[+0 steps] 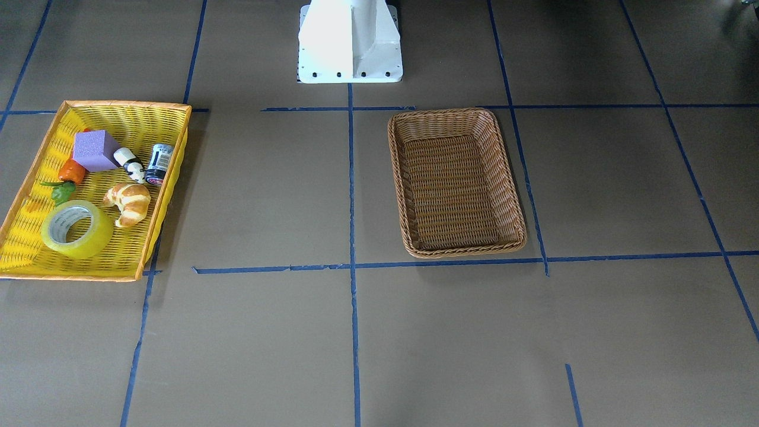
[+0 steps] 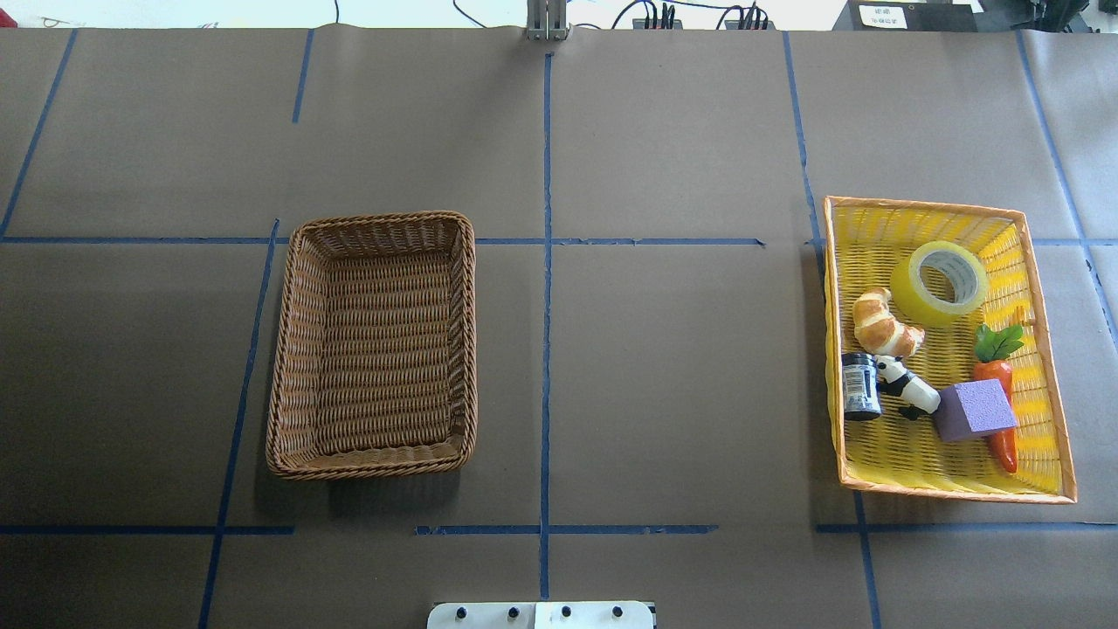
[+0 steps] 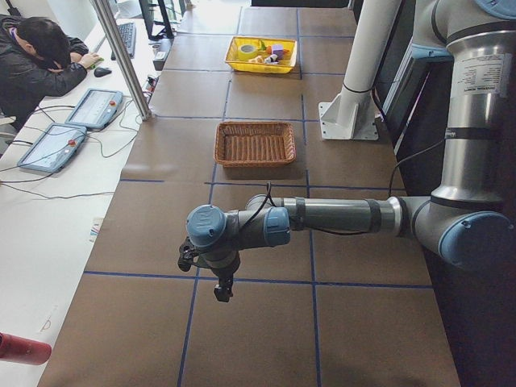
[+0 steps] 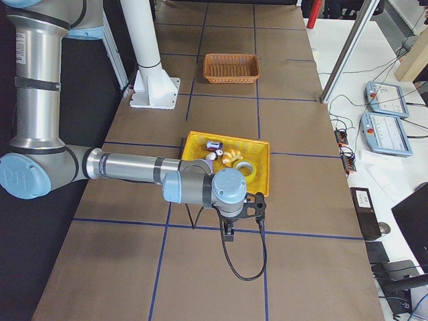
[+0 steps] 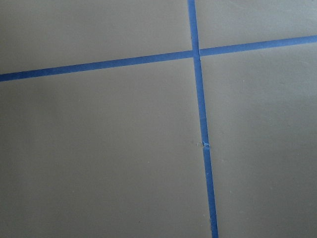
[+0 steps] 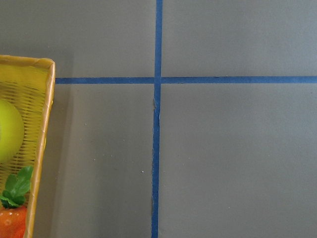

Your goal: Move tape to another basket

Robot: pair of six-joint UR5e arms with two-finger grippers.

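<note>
The tape [image 1: 90, 242], a yellow-green roll with a pale core, lies in the yellow orange-rimmed basket [image 1: 127, 105], at its far end from the robot's base; it also shows in the overhead view [image 2: 913, 299] and at the left edge of the right wrist view [image 6: 7, 130]. The brown wicker basket [image 2: 376, 219] stands empty on the robot's left half [image 1: 456, 114]. My left gripper [image 3: 222, 293] hangs over bare table, well away from both baskets. My right gripper [image 4: 229, 233] hangs just outside the yellow basket's end. I cannot tell whether either is open or shut.
The yellow basket also holds a croissant [image 2: 882, 321], a toy panda [image 2: 908, 388], a dark jar [image 2: 861, 386], a purple block [image 2: 974, 409] and a toy carrot [image 2: 1000, 411]. Blue tape lines cross the brown table cover. The white robot base [image 1: 350, 41] stands at the table's robot side. An operator [image 3: 36, 60] sits at a side desk.
</note>
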